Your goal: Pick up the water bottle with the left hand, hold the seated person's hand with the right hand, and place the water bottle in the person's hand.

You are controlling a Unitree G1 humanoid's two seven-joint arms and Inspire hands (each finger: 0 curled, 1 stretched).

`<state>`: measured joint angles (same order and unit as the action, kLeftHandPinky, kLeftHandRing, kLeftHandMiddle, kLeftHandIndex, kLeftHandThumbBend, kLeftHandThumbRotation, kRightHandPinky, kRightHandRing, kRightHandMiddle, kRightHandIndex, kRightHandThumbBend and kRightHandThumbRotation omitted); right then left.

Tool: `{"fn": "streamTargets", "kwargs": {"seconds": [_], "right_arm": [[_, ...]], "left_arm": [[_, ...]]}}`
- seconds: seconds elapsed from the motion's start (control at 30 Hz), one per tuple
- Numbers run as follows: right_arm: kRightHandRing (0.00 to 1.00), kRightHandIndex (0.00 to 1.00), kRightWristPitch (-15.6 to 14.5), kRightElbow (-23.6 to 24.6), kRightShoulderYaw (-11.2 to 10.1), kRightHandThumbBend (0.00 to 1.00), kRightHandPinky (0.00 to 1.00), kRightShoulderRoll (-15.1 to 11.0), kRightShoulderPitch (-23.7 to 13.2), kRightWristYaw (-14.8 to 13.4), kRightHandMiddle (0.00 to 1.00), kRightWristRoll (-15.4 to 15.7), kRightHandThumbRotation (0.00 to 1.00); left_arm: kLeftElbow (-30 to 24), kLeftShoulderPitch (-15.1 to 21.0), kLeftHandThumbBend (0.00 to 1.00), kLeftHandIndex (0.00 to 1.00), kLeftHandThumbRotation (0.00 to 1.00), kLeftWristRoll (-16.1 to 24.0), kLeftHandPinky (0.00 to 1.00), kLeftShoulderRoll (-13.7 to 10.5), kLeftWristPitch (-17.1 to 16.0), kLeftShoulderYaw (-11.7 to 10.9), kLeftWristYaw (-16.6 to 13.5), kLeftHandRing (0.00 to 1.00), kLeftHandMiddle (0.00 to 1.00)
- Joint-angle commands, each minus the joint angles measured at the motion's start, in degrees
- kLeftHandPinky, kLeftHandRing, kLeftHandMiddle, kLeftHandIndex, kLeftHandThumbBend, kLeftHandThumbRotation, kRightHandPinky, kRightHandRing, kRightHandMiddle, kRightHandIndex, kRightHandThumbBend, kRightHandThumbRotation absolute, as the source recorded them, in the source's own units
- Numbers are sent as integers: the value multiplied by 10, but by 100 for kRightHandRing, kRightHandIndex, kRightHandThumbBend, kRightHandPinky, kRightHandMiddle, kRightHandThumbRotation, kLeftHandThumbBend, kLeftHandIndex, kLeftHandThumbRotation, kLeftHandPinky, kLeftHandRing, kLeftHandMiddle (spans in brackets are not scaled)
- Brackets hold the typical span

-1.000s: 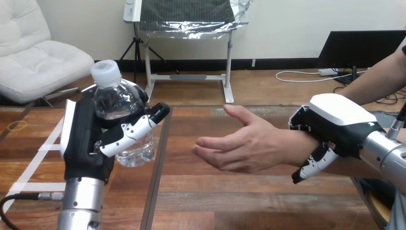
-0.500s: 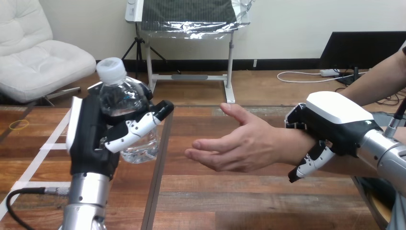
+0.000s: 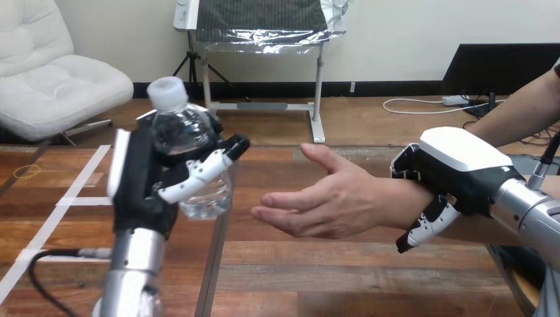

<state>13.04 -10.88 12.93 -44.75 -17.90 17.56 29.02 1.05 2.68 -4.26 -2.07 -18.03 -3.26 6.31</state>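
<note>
You have the left hand (image 3: 142, 191) raised above the left part of the wooden surface (image 3: 330, 277), with its silver forearm rising from the bottom edge. Its fingers (image 3: 198, 175) are wrapped round a clear water bottle (image 3: 191, 142), gripping it at mid-body. The bottle stands nearly upright, clear of the surface. Its white cap (image 3: 166, 91) pokes out above the top of the hand.

To the right of the bottle, with a gap between them, is the person's hand (image 3: 323, 201). It reaches in from the right with the palm open and partly upturned. The thumb is raised and the fingertips point toward the bottle. It hovers over the surface and touches nothing in front of it.

Your right hand (image 3: 462, 165) sits on the person's wrist (image 3: 396, 201). Its white shell lies over the top, and its fingers (image 3: 426, 228) curl down round the near side, clasping the wrist.
</note>
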Motion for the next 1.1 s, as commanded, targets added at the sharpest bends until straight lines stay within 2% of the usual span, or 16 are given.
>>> {"fn": "streamTargets", "kwargs": {"seconds": [0.0,0.17,0.37,0.67,1.07], "right_arm": [[24,35,-25,-30,-12,93,19,14,-10,1,32,-3,0],[25,35,-32,-24,-9,93,19,19,-12,6,33,-1,0],[25,35,-36,-23,-7,94,19,27,-18,8,33,1,0],[25,35,-37,-18,-3,94,19,36,-26,14,33,1,0],[27,36,-61,1,0,92,21,48,-36,34,35,10,1]], "left_arm": [[24,74,56,37,0,-14,24,12,-15,11,10,30,35],[47,92,56,38,0,-22,25,22,-11,15,18,31,35],[93,118,58,39,0,-23,26,33,-26,18,26,32,37],[157,154,62,40,0,-8,28,51,-45,24,17,33,39],[261,206,66,42,0,-4,29,72,-95,30,20,34,40]]}}
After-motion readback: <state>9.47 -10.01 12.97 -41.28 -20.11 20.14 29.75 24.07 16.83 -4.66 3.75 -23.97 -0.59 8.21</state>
